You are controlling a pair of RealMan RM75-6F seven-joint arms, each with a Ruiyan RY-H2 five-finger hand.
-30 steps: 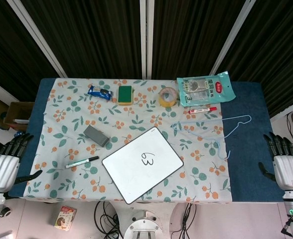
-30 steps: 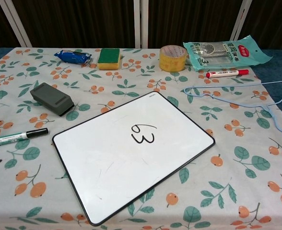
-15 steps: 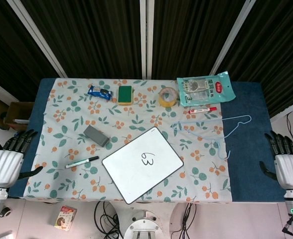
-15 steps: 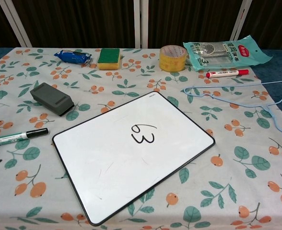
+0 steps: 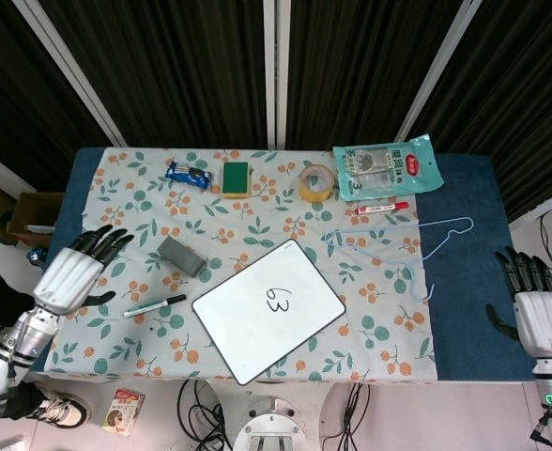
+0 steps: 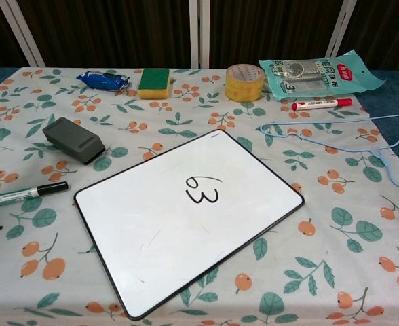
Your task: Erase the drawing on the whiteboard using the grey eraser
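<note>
The grey eraser [image 5: 181, 256] [image 6: 73, 140] lies on the floral cloth, left of the whiteboard [image 5: 268, 310] [image 6: 186, 216]. A black scribble [image 5: 278, 301] [image 6: 203, 189] is drawn near the board's middle. My left hand [image 5: 72, 272] hovers over the table's left edge, fingers spread and empty, well left of the eraser. Off the right side of the table my right hand [image 5: 537, 313] hangs with its fingers apart, holding nothing. Neither hand shows in the chest view.
A black-capped marker [image 5: 154, 305] [image 6: 23, 193] lies between my left hand and the board. Along the back are a blue snack packet [image 5: 188, 174], a sponge [image 5: 236, 177], a tape roll [image 5: 316, 182], a packet [image 5: 388, 166] and a red marker [image 5: 381, 208]. A blue hanger [image 5: 403, 244] lies right of the board.
My left hand has moved inward from the left over the table edge. The right hand has hardly moved.
</note>
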